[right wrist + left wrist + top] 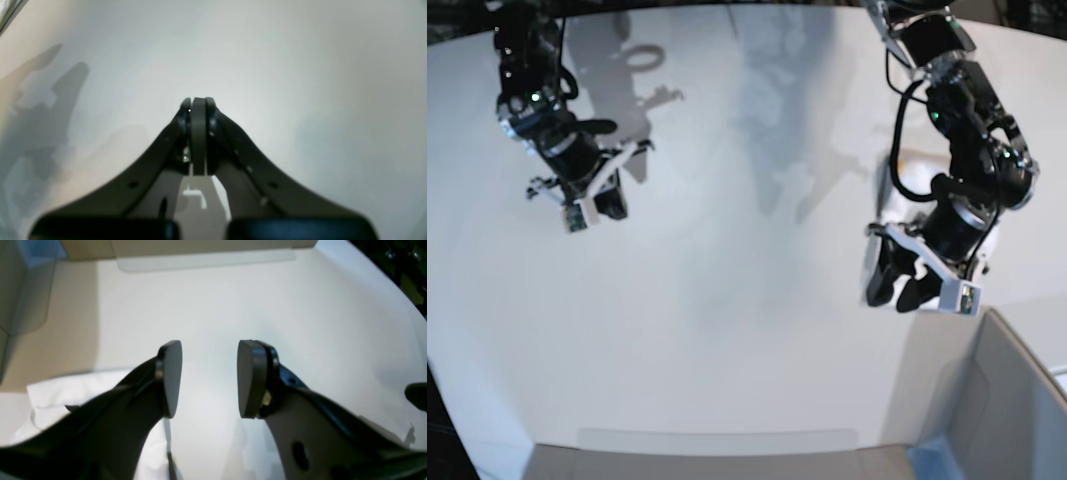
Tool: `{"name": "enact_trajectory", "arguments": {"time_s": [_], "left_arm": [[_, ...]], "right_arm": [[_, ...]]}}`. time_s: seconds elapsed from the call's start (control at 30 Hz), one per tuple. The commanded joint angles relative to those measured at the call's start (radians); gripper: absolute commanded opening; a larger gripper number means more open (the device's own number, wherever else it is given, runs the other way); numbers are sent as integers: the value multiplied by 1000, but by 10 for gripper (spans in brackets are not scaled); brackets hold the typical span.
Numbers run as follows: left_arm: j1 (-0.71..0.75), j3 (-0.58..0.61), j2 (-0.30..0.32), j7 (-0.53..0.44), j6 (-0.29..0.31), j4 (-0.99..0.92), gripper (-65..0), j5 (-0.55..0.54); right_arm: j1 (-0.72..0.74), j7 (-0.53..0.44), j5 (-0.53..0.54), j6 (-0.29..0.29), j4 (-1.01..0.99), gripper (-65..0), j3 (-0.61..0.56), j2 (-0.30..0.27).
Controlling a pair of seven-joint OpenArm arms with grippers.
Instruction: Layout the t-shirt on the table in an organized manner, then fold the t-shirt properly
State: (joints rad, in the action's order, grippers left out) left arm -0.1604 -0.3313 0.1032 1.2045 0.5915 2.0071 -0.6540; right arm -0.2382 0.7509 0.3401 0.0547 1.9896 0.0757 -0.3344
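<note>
In the left wrist view a bunched white part of the t-shirt (61, 396) lies on the table (233, 306), below and to the left of my left gripper (210, 380). That gripper is open, with nothing between its fingers, and hovers well above the table beside the cloth. No print shows on the fabric. In the base view the left gripper (897, 293) hangs at the right, near the bin; the shirt is mostly hidden behind the arm there. My right gripper (198, 103) is shut on nothing over bare table (300, 66), and appears at the left as the right gripper (599, 208).
A grey bin (1012, 400) with a blue corner (932, 455) stands at the near right, close to the left arm; the same bin (20, 290) fills the left wrist view's upper left. The table's front edge strip (717, 440) runs along the bottom.
</note>
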Motion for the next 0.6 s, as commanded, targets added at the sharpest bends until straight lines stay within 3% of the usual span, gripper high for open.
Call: {"name": "enact_trajectory", "arguments": {"time_s": [0.0, 0.17, 0.3, 0.43, 0.57], "left_arm": [[-18, 1, 8, -31, 0, 16, -380, -14], [-20, -1, 8, -35, 6, 14, -377, -23], [-20, -7, 8, -51, 2, 11, -377, -172], [-20, -9, 5, -53, 0, -53, -378, -198], [-20, -9, -55, -53, 0, -59, -380, -198]], "right_arm": [[7, -27, 4, 3, 17, -650, 3, -9], [9, -27, 4, 3, 18, -650, 3, -9], [10, -27, 4, 3, 20, -650, 3, -5], [10, -27, 4, 3, 20, -650, 5, -5], [9, -27, 4, 3, 20, -650, 8, -5]]}}
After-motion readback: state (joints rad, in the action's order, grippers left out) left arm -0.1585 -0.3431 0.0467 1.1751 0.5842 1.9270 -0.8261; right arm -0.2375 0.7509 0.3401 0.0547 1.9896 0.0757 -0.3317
